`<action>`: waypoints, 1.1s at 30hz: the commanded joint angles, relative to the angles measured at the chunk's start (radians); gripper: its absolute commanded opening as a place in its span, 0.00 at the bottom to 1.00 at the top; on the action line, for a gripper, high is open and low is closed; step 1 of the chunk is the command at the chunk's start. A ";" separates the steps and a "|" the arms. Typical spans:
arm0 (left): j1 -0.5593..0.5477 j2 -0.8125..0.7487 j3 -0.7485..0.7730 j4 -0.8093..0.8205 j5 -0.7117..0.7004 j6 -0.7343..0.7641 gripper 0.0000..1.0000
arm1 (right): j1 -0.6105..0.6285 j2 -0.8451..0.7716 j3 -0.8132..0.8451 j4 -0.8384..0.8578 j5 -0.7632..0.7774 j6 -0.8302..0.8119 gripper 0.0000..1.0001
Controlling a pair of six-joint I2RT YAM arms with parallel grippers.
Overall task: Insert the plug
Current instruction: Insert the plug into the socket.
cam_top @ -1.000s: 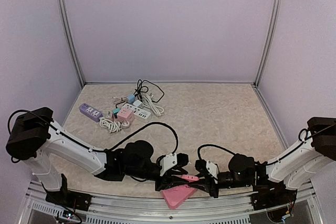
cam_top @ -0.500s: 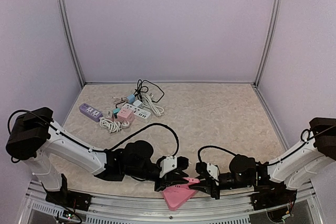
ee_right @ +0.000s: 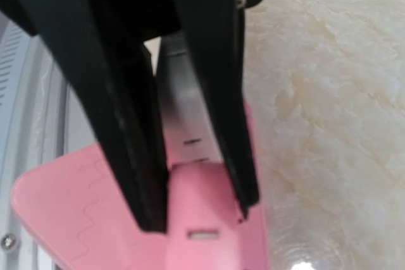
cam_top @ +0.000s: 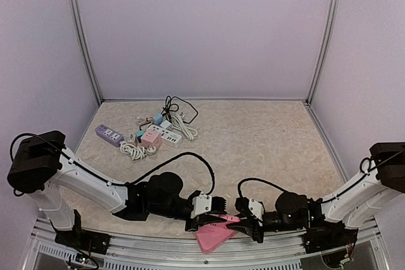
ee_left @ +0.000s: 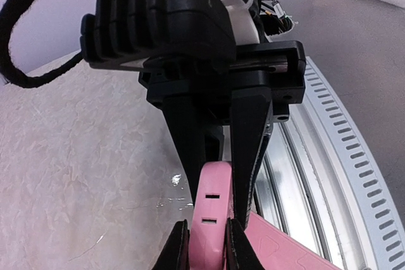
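Observation:
A pink socket block point(cam_top: 212, 237) lies at the table's near edge, partly over the metal rail. Its raised pink edge point(ee_left: 212, 207), which has two slots, stands between both grippers. My left gripper point(cam_top: 215, 218) point(ee_left: 207, 248) is shut on that edge. From the opposite side my right gripper point(cam_top: 239, 222) point(ee_right: 202, 213) is shut on the same pink edge point(ee_right: 209, 245), its black fingers point(ee_left: 250, 131) facing the left wrist camera. The block's flat pink panel point(ee_right: 76, 200) spreads beside the fingers. I cannot pick out the plug at the grippers.
A pile sits at the far left: a purple power strip point(cam_top: 109, 134), a pink cube socket point(cam_top: 152, 137), a white strip point(cam_top: 169, 134), white cords point(cam_top: 133, 151) and a black cable point(cam_top: 177, 107). The slotted metal rail point(ee_left: 329, 156) runs right beside the grippers.
My left gripper has closed onto the pink edge. Both grippers have stayed about where they were.

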 commanded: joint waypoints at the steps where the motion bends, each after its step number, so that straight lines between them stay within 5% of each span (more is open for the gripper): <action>1: -0.043 0.051 -0.045 -0.107 0.053 0.046 0.00 | 0.017 0.109 -0.031 -0.134 0.166 0.126 0.00; 23: -0.048 0.033 -0.111 -0.050 0.076 0.115 0.01 | 0.036 0.147 0.034 -0.295 0.268 0.152 0.00; 28: -0.048 0.005 -0.119 -0.040 0.073 0.117 0.43 | 0.042 0.127 0.042 -0.297 0.268 0.129 0.06; 33: -0.052 -0.026 -0.127 -0.040 0.062 0.113 0.51 | 0.055 0.098 0.059 -0.328 0.260 0.101 0.12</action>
